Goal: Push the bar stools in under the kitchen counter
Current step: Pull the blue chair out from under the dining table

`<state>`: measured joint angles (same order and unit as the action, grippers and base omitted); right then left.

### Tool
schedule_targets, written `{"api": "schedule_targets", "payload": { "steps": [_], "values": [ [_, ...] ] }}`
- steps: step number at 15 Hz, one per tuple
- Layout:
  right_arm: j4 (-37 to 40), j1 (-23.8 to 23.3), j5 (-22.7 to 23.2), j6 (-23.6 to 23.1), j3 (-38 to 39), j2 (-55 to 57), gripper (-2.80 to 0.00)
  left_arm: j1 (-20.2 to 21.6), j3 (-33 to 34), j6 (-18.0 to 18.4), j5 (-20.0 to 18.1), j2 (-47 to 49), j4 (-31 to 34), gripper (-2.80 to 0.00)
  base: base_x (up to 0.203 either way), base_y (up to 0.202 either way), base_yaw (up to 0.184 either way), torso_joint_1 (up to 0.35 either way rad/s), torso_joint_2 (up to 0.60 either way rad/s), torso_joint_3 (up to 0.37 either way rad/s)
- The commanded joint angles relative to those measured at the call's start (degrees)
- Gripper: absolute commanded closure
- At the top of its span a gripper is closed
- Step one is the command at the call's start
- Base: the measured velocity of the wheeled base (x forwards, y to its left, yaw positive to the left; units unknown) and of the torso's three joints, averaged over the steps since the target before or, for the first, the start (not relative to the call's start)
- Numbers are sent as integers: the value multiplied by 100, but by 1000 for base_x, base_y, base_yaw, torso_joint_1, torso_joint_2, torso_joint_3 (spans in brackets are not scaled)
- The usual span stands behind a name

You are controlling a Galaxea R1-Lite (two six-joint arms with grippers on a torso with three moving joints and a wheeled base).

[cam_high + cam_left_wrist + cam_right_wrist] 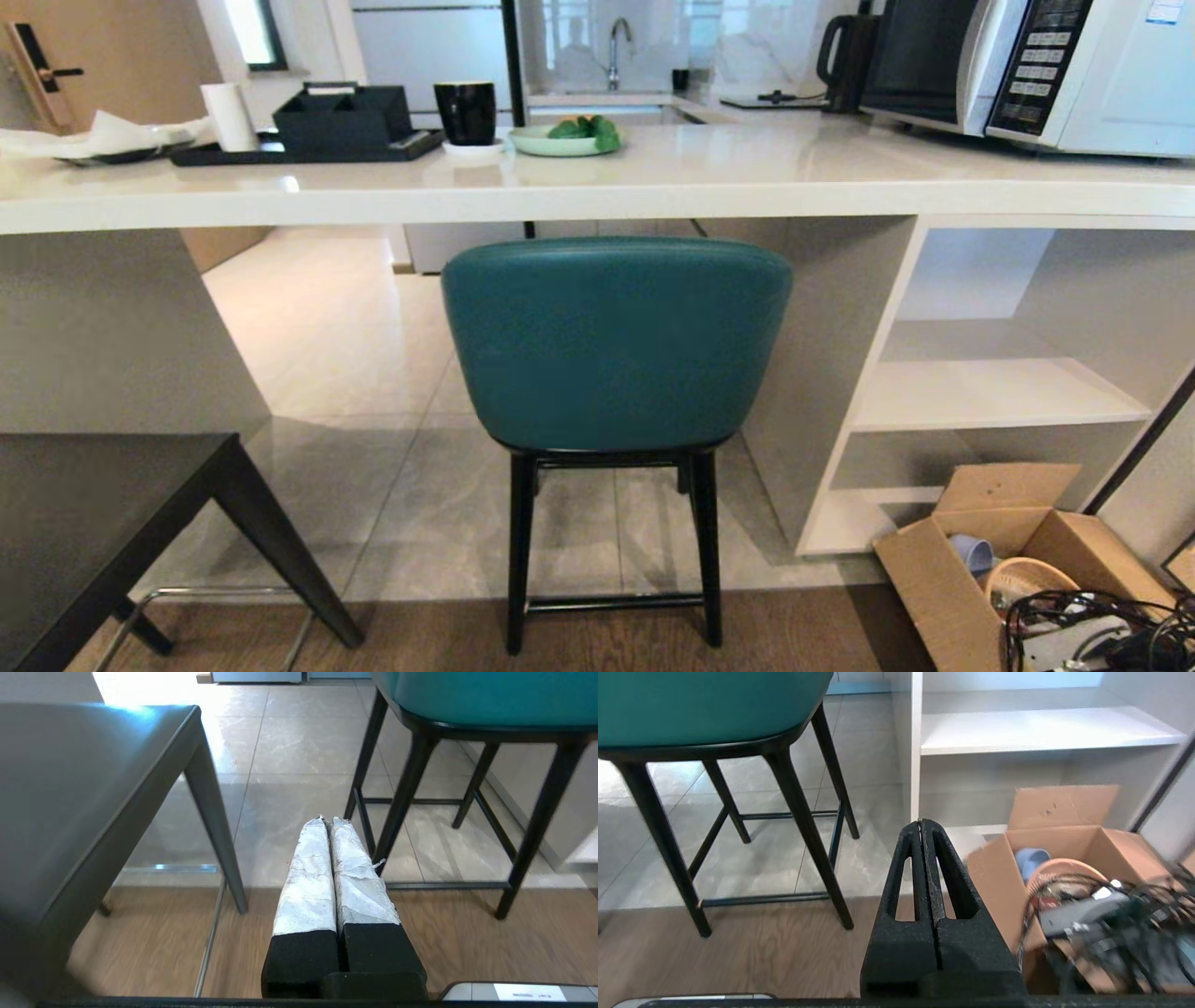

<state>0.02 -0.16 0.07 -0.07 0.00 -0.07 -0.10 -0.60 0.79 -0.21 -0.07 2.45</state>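
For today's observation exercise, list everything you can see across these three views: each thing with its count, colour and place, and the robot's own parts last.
teal stool: one, teal seat back, black legs, at the counter's open bay.
grey stool: one, dark grey, lower left, partly cut off.
kitchen counter: one, glossy white top, grey panel sides.
shelves: white, open, under the counter's right end.
microwave: one, white, on the counter's right end.
kettle: one, black, beside the microwave.
plate: one, pale green, holding greens.
mug: one, black, on the counter.
organiser tray: one, black, left on the counter.
cardboard box: one, brown, open, on the floor by the shelves, holding cables.
left gripper: foil-wrapped fingers, shut, empty, low beside the teal stool.
right gripper: black, shut, empty, low near the box.
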Motion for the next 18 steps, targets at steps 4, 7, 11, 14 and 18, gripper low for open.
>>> {"api": "schedule_targets", "payload": {
  "steps": [4, 7, 11, 14, 18],
  "values": [
    [-2, -2, 1, -1, 9, 7, 0, 1, -2, -9, 3, 7, 1, 0, 194, 0, 2, 2, 2, 1],
    [-2, -2, 1, -1, 9, 7, 0, 1, -2, -9, 3, 7, 1, 0, 195, 0, -1, 5, -2, 3],
    [-2, -2, 1, -1, 9, 7, 0, 1, -2, -9, 3, 7, 1, 0, 193, 0, 0, 3, 1, 6],
    [-2, -2, 1, -1, 9, 7, 0, 1, 4, -27, -6, 7, 1, 0, 194, 0, 3, 1, 2, 3],
    [-2, -2, 1, -5, 9, 0, 0, 1, -2, -18, -6, 7, 1, 0, 117, 0, 2, 3, 5, -1]
  ]
}}
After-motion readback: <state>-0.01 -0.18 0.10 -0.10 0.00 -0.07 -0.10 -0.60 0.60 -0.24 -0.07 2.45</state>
